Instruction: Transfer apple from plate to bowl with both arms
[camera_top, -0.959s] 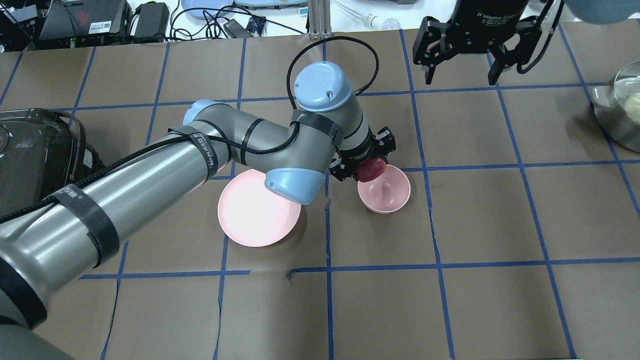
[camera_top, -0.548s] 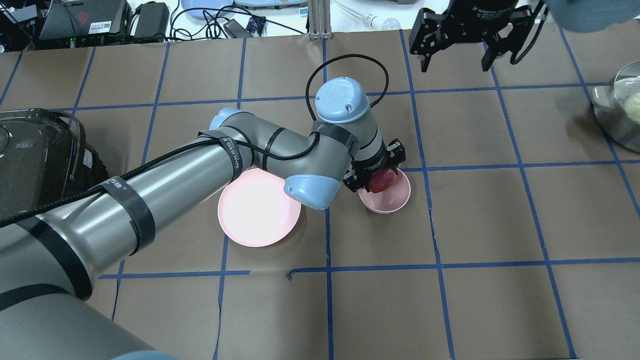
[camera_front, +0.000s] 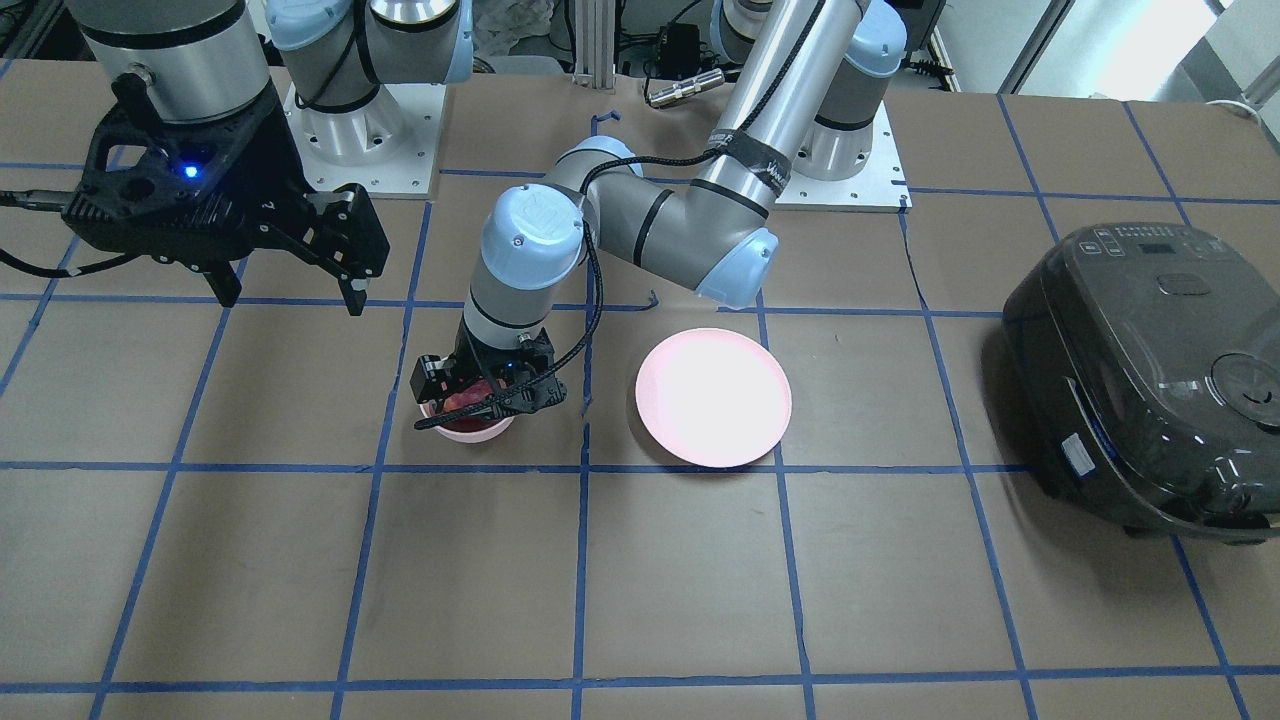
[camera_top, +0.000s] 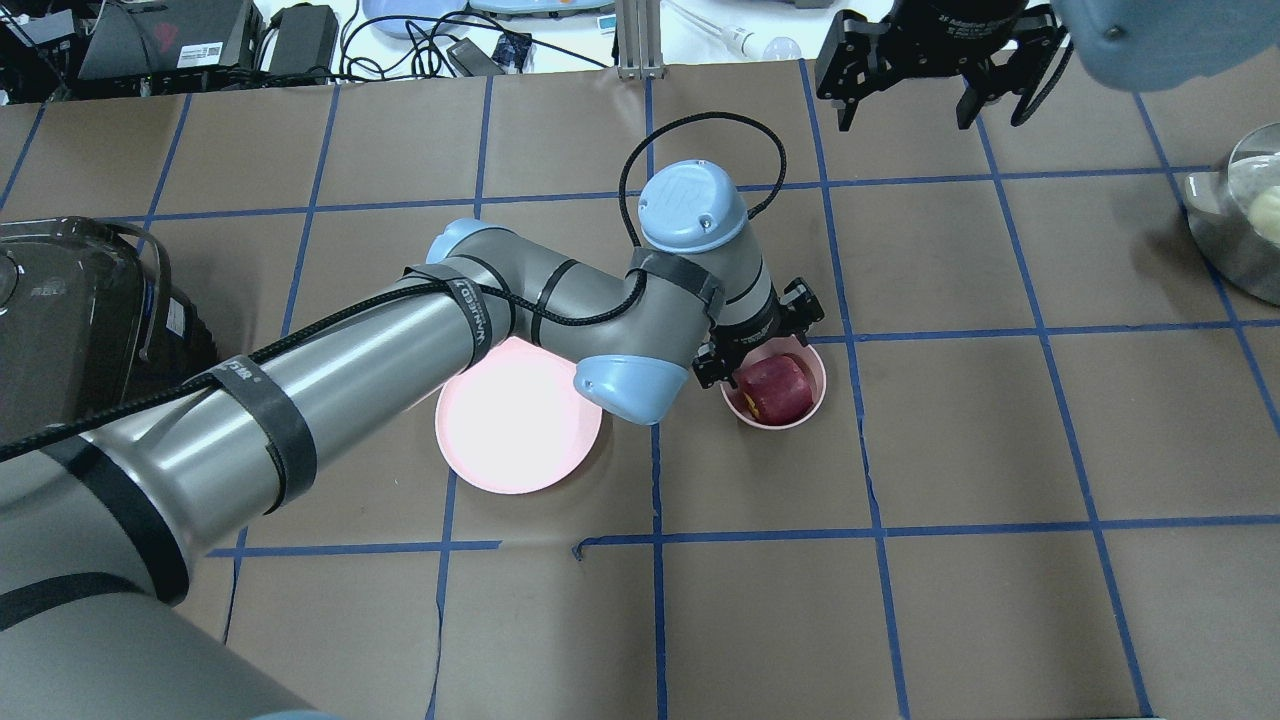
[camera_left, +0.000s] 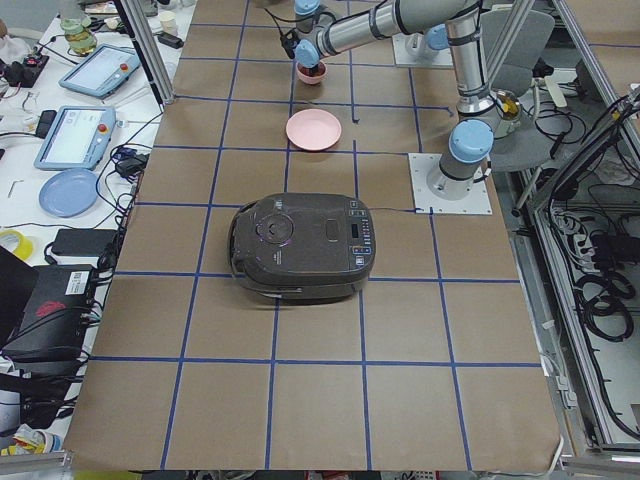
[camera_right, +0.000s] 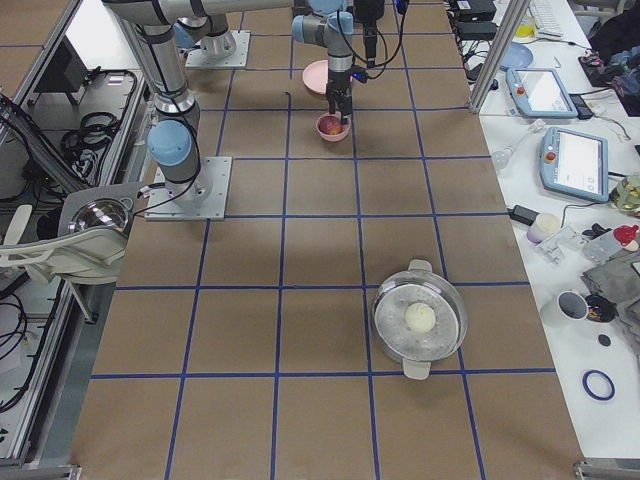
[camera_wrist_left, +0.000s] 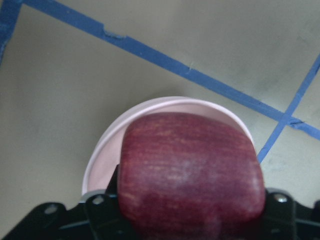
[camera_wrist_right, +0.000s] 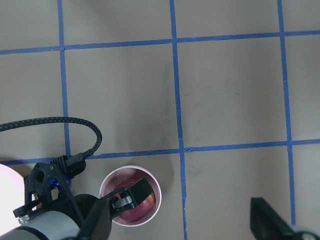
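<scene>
Front-on view first: one bowl (camera_front: 470, 432) and one plate (camera_front: 713, 400), near each other but not touching. A strip of bare brown counter (camera_front: 900, 600) and a blue tape line (camera_front: 585, 420) run between them. Two arms in shot. The left arm (camera_front: 640, 215) bends down so the left claw (camera_front: 478, 398) sits right in the bowl's mouth, with the one apple (camera_front: 462, 401) showing red in it. The right arm (camera_front: 170, 60) holds the right claw (camera_front: 290, 298) high and well off to the side of the bowl, spread wide with nothing in it. One dark rice cooker (camera_front: 1140, 370) stands well apart from the plate, toward the counter's end.

Overhead: the apple is inside the bowl's rim and fills most of it. The left arm's elbow overhangs the plate's edge. One lidded metal pot (camera_top: 1235, 235) gets cut off by the picture's right side, well apart from everything.

Left-end view: cooker nearest, plate beyond it, bowl farthest, all well in from both long edges.

Right-end view: the pot sits nearer the operators' edge than the robot's.

Left wrist: the apple fills the gap between the two fingers (camera_wrist_left: 102, 210), but the claw is opening to let go of it. Can't tell if it rests on the bowl's bottom.

Right wrist: looks down on bowl, apple and one finger across it, with taped paper all around.
</scene>
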